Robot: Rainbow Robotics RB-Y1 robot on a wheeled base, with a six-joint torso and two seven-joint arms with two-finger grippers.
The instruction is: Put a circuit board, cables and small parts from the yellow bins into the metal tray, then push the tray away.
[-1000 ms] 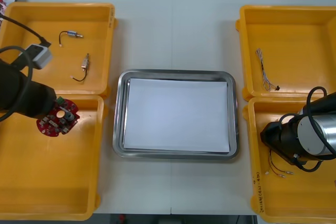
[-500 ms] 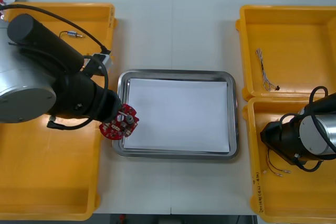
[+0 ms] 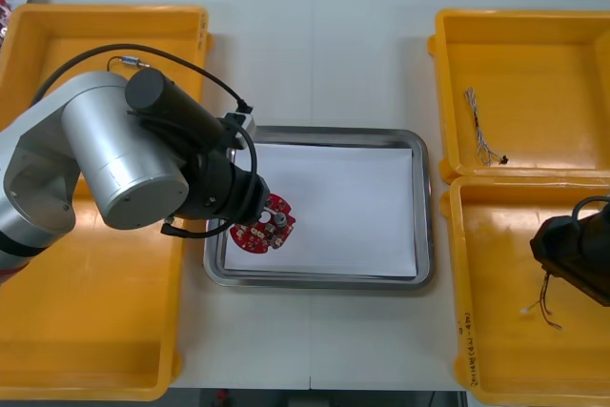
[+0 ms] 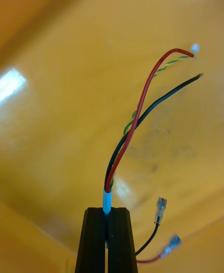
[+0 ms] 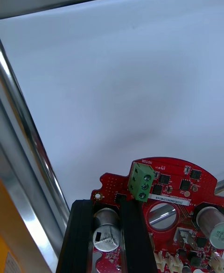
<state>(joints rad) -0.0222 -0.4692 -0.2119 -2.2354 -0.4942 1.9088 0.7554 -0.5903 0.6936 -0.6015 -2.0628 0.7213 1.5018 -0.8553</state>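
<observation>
Now the left jaws clamp the red circuit board by a silver can, at eight o'clock on the metal tray. Print by its green terminal reads MOTOR; the white sticker bears a serial number. The right jaws pinch a red-black-green cable over the yellow bin at the bench's four o'clock.

Right gripper: black fingers are standing almost together, pinching a cable bundle at its pale sleeve. Bundle: a red strand, a black strand and a green-and-yellow twisted strand are rising from the fingertips and fanning apart at their free ends. Loose ends: a black lead with a metal terminal and a red lead with a second terminal are hanging just beside the fingers. Background: the floor of a bin is showing orange and glossy behind everything.
</observation>
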